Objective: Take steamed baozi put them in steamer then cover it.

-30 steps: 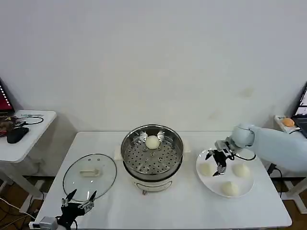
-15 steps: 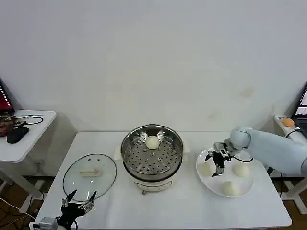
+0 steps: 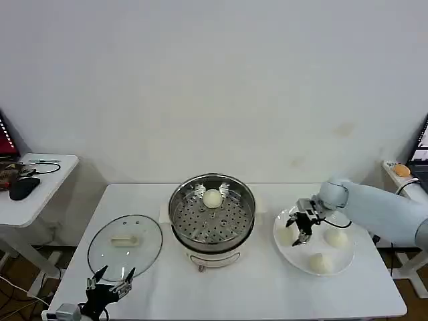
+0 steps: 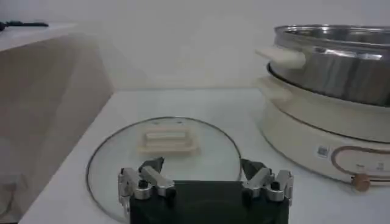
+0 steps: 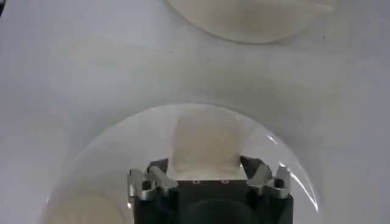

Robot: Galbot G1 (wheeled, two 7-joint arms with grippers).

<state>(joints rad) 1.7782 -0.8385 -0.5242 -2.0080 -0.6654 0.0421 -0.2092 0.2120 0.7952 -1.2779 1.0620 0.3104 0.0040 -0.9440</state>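
One steamed baozi (image 3: 212,198) is seen resting on the perforated tray inside the steamer (image 3: 212,217), toward the far side of the pot, and the steamer is placed at the middle of the white table (image 3: 234,287) with no lid on it. Three more baozi are found on a white plate (image 3: 294,257) to the steamer's right: one at the plate's left part (image 3: 287,235), one at its right part (image 3: 337,237) and one at its near edge (image 3: 320,263). The right gripper (image 3: 300,228) is positioned low over the plate, directly above the left baozi, with its fingers spread apart and nothing held between them; in the right wrist view the same bun (image 5: 204,143) is framed just beyond the two parted fingertips (image 5: 152,173), and whether they touch it cannot be told. The cover (image 3: 125,242) is laid flat on the table to the left of the steamer, apart from it, with its cream-white handle facing up. The left gripper (image 3: 108,286) is held at the near left edge of the table, just in front of the cover, its fingers likewise spread and empty; in the left wrist view the cover (image 4: 164,155) is seen lying just beyond the open fingers, with the steamer's base (image 4: 317,131) beside it. A small side table (image 3: 33,194) with dark items on it stands further left.
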